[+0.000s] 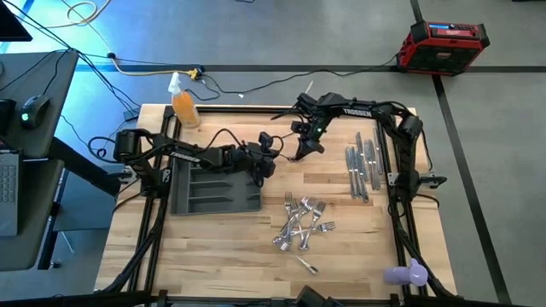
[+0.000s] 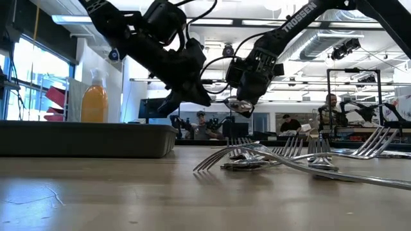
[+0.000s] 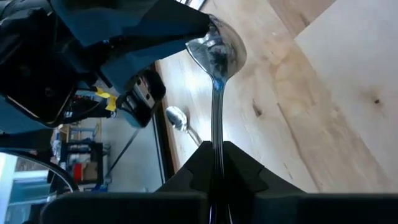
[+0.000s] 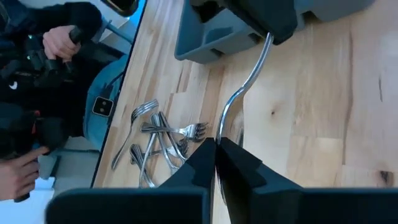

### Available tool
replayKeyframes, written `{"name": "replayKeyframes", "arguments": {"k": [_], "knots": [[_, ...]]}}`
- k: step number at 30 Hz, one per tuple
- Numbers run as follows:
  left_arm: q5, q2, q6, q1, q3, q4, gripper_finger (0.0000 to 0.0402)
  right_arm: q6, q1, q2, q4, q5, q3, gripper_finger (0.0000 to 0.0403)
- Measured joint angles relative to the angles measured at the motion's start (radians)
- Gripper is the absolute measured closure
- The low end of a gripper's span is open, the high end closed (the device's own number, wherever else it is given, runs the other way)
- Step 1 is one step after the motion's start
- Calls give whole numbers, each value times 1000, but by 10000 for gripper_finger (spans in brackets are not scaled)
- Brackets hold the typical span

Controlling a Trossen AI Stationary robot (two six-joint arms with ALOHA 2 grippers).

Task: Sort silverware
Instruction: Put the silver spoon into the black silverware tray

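A heap of shiny silver metal forks (image 1: 300,225) lies nearest. Beyond it, one thin silver spoon (image 3: 216,74) hangs above the table, pinched at both ends. The left gripper (image 3: 217,163) clamps its handle and the right gripper (image 4: 216,149) its bowl, right of the dark grey compartmented plastic tray (image 1: 213,193).

Left arm stretched across the table's left side, left gripper (image 1: 271,159) raised above the surface with fingers (image 3: 245,171) clamped tight, right arm folded in from the far right corner, right gripper (image 1: 300,153) just beside the left one, fingers (image 4: 239,163) pinched together
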Motion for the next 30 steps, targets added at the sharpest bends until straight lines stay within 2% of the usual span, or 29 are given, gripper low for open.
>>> {"name": "replayKeyframes", "arguments": {"k": [3, 7, 10, 13, 16, 18, 21, 25, 30], "knots": [[-4, -6, -2, -2, 0, -26, 399, 60, -4, 0, 8, -37, 1, 366], [-5, -46, -46, -3, 0, -109, 400, 118, -29, 0, 9, -130, 1, 295], [-7, -117, -122, -1, 0, -237, 401, 125, -55, 0, -2, -133, 1, 242], [20, -221, -229, 13, 0, -421, 401, 124, -75, 0, -14, -88, 1, 207], [138, -337, -372, 66, 2, -664, 401, 122, -86, 0, -10, -27, 1, 198], [221, -397, -464, 121, 2, -821, 401, 108, -88, 0, 12, -28, 1, 199], [321, -443, -564, 210, 2, -970, 401, 109, -86, 0, 73, -62, 1, 206], [386, -443, -581, 297, -39, -1040, 401, 130, -72, 0, 137, -72, 1, 213], [418, -445, -564, 362, -94, -1024, 401, 124, -50, 0, 138, -72, 1, 215]]}}
